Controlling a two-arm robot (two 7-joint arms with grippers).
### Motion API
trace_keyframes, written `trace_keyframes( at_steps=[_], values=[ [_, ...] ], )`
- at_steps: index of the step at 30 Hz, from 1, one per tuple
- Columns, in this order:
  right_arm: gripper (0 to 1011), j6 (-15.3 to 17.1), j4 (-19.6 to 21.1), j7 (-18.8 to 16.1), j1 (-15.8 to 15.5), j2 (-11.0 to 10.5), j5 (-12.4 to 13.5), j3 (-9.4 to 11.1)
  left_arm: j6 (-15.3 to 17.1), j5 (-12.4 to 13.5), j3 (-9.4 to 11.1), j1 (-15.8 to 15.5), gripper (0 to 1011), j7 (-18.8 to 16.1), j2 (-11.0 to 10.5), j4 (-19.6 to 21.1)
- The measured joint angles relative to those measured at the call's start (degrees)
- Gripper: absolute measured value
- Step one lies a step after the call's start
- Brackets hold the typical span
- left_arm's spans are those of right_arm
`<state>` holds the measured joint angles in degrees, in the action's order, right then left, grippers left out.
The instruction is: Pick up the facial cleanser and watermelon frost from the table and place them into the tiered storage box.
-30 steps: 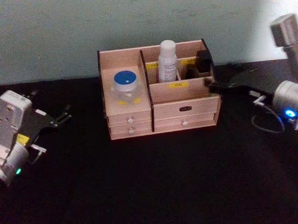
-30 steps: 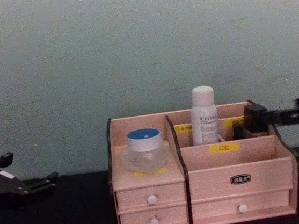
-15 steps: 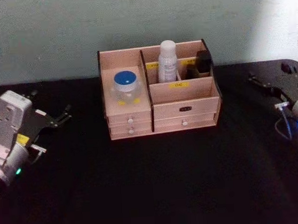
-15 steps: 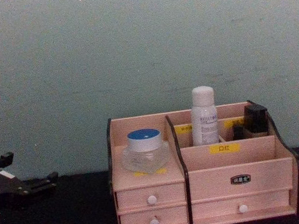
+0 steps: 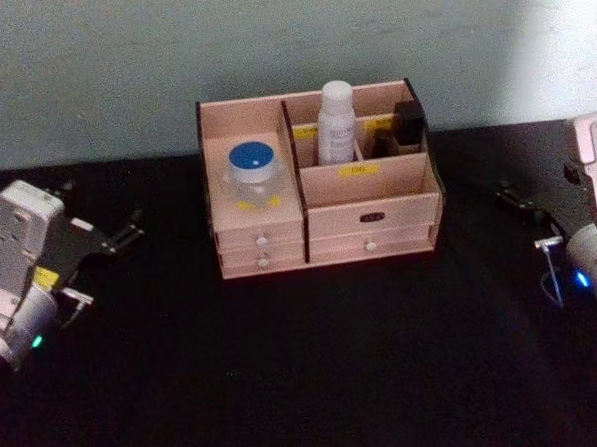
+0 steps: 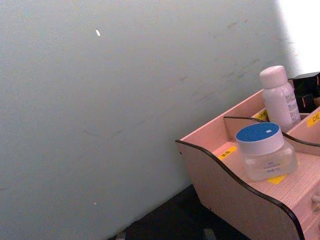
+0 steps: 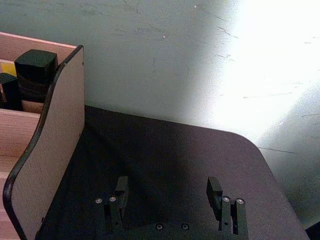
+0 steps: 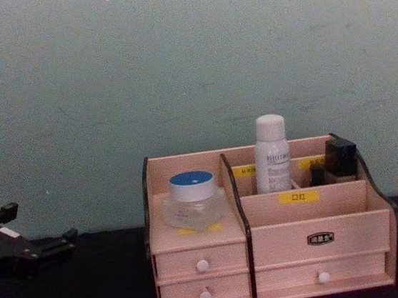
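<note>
Black tabletop (image 5: 317,383) carries both arms low at its two sides, each well apart from the tiered storage box (image 5: 373,218) that stands between them near the wall. Left gripper (image 5: 119,236) hovers over the table's left part, its dark fingers spread apart with nothing between them, aimed toward the box on its right. Right gripper (image 7: 167,192) sits at the table's right edge with its two fingers wide apart and empty; the box's black-edged curved side panel (image 7: 45,150) lies just ahead of it and to its left.

Pale wood compartments hold the goods. On the shelf nearest the left gripper rests a clear jar with a blue lid (image 8: 192,200), upright. Farther back, a white bottle (image 8: 271,154) stands with its long axis vertical, cap up. In the rear compartment nearest the right gripper stands a small black upright item (image 8: 340,158); what it is cannot be told
</note>
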<state>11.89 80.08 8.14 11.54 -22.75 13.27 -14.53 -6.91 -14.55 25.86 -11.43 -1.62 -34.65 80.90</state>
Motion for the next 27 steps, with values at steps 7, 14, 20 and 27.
trace_keyframes(
  at_steps=[7,14,20,27],
  values=[
    [1000,0.0,0.26,-0.05,0.0,-0.14,0.08,0.0,0.0,0.0,0.0,0.0,1001,0.0,0.0,0.0],
    [1000,-0.01,0.4,-0.11,-0.02,-0.22,0.13,-0.04,0.0,0.0,0.0,0.0,1001,0.0,0.0,0.0],
    [1000,-0.02,0.48,-0.13,-0.05,-0.24,0.15,-0.06,0.0,0.0,0.0,0.0,1001,0.0,0.0,0.0],
    [1000,-0.02,0.53,-0.16,-0.07,-0.28,0.16,-0.06,0.0,0.0,0.0,0.0,1001,0.0,0.0,0.0]
  ],
)
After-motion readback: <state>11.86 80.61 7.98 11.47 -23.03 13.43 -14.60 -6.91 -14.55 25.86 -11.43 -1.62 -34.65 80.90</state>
